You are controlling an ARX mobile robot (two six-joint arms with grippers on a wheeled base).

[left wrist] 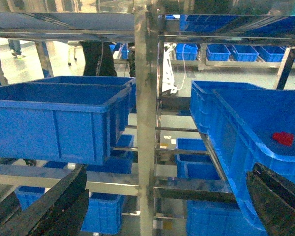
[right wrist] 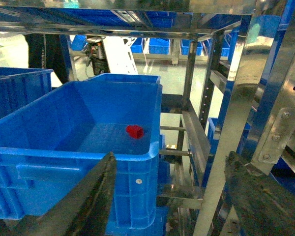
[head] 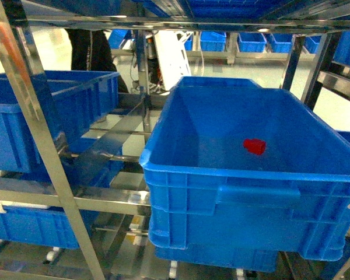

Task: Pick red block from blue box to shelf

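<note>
The red block (head: 254,146) (left wrist: 283,138) (right wrist: 134,131) lies on the floor of a large royal-blue ribbed crate (head: 221,175) (left wrist: 236,129) (right wrist: 78,152) that stands on a tier of the steel shelf (head: 35,134) (left wrist: 146,98) (right wrist: 226,147). The blue box is that crate. My left gripper (left wrist: 164,206) is open and empty, facing a shelf upright to the left of that crate. My right gripper (right wrist: 174,196) is open and empty, just outside the crate's near right corner. Neither gripper shows in the head view.
A second ribbed crate (head: 46,116) (left wrist: 49,118) sits on the left bay, with more crates (head: 29,224) on the tier below. A person in dark clothes (head: 90,49) (left wrist: 96,59) stands behind the shelf. Further crates (head: 251,41) line a rack at the back.
</note>
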